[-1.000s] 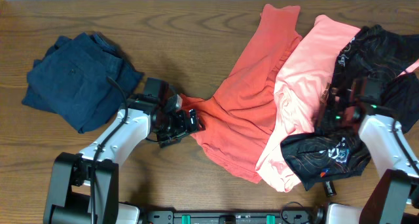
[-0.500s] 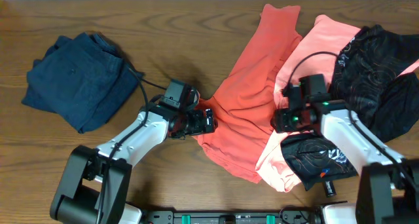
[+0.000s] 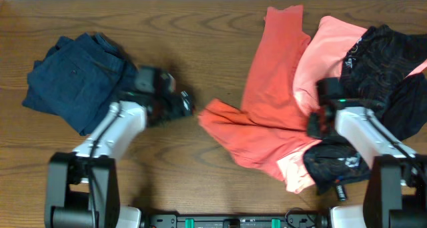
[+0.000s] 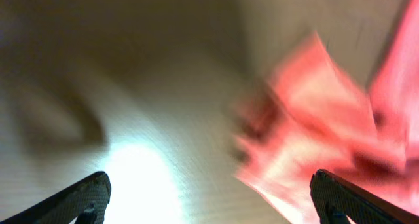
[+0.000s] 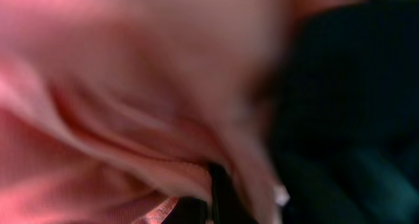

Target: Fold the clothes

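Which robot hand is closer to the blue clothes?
Left. The left gripper is just beside the blue clothes; the right gripper is far across the table, at the pink shirt.

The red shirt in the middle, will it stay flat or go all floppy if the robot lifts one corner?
Probably floppy: the red shirt lies creased and bunched on the table, so it would likely droop. It looks thin, so probably light. Pushed, it would likely crumple rather than slide, and may tug the pink shirt touching it.
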